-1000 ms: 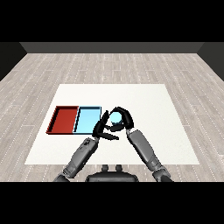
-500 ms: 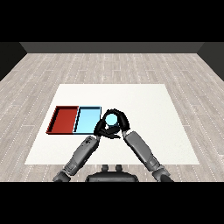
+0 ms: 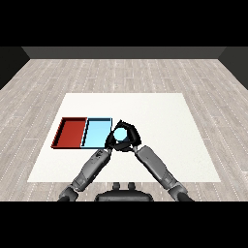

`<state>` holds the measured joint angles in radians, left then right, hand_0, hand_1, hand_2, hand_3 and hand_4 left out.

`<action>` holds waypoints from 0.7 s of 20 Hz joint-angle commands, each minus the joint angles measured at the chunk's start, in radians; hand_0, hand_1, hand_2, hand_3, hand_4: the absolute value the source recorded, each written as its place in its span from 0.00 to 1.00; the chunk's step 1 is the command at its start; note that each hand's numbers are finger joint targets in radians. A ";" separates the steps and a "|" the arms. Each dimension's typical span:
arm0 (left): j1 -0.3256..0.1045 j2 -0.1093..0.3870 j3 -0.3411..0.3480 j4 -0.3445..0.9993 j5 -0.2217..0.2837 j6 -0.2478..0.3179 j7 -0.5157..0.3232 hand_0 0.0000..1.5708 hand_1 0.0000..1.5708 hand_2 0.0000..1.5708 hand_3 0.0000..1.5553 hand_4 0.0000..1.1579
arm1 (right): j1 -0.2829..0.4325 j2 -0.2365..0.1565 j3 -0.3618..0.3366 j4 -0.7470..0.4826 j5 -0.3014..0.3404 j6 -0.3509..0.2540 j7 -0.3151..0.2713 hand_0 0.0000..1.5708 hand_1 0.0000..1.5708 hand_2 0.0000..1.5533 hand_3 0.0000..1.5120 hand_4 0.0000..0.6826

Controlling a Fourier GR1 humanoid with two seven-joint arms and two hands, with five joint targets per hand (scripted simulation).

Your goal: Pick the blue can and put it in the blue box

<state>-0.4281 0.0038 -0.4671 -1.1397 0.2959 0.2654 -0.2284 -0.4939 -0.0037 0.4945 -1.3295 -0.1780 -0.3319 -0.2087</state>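
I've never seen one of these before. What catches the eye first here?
Two black robot hands meet at the table's middle, the right robot hand curled round a blue can, the left robot hand close beside it. Just left of them lie a light blue tray and a red tray, side by side.

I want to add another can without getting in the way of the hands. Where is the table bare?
Bare: the white table right of the right hand, and the strip behind the red tray and blue tray. Crowded: beside the blue tray, where both hands meet around the blue can.
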 commanded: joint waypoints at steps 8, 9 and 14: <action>-0.177 -0.002 -0.122 0.113 -0.069 0.207 0.082 0.00 0.00 0.00 0.00 0.00 | 0.043 0.002 0.072 -0.021 -0.033 -0.040 -0.014 0.94 0.94 0.94 0.93 0.82; -0.076 -0.002 -0.116 0.014 -0.108 0.199 0.083 0.00 0.00 0.00 0.00 0.18 | 0.020 0.002 0.040 -0.009 -0.044 -0.011 -0.014 0.94 0.94 0.94 0.93 0.82; -0.083 -0.002 -0.072 0.077 -0.022 0.221 -0.004 0.49 0.49 0.50 0.13 0.55 | -0.017 0.002 -0.015 0.049 -0.048 0.034 -0.043 0.94 0.94 0.94 0.93 0.86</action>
<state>-0.4824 0.0334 -0.5494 -1.1099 0.2709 0.4491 -0.1904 -0.5222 -0.0299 0.4923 -1.2996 -0.2218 -0.3241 -0.2333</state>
